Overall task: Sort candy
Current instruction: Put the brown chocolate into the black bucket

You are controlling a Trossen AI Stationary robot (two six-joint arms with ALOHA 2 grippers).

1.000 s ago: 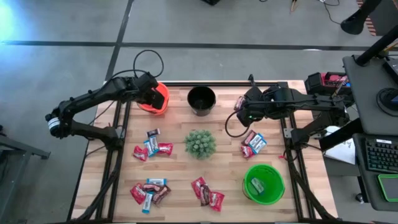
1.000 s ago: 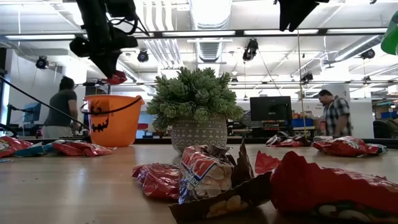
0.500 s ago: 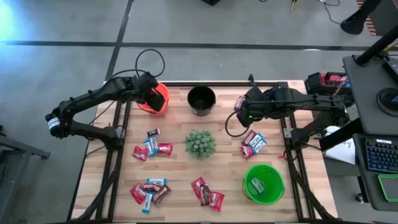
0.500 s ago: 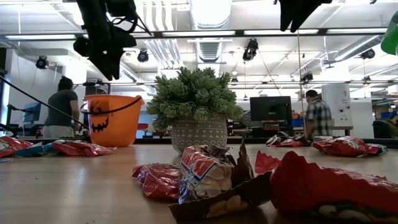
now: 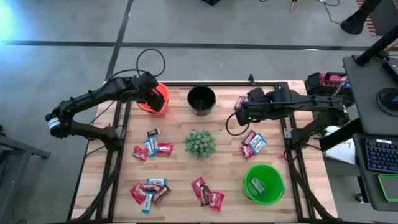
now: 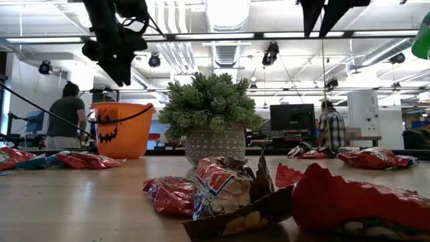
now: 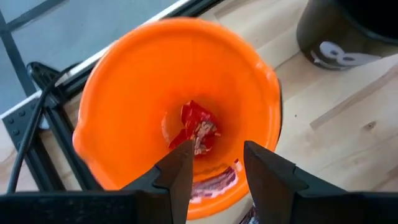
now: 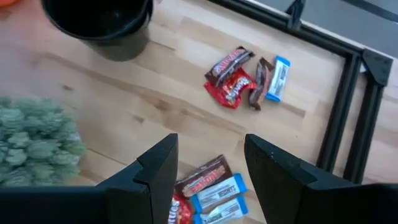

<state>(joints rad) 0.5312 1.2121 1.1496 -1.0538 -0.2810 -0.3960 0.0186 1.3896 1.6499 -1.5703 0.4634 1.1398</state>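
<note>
My left gripper (image 7: 217,163) hangs open above the orange bucket (image 7: 137,93), which stands at the table's far left (image 5: 161,99). One red candy (image 7: 198,127) lies on the bucket's bottom. My right gripper (image 8: 211,158) is open and holds nothing. It is high above the table's far right part (image 5: 240,114), over bare wood between two small candy heaps (image 8: 249,78) (image 8: 208,186). More candy lies in heaps at the left (image 5: 151,147), near left (image 5: 149,191) and near middle (image 5: 207,193).
A black bucket (image 5: 201,99) stands at the far middle and a green bucket (image 5: 263,182) at the near right. A spiky green plant in a pot (image 5: 200,143) sits mid-table. People stand in the room behind the table in the low view.
My left gripper has opened above the orange bucket and let go of a red candy, which has fallen into the bucket. My right gripper has rolled about its own axis while staying in place, still open.
</note>
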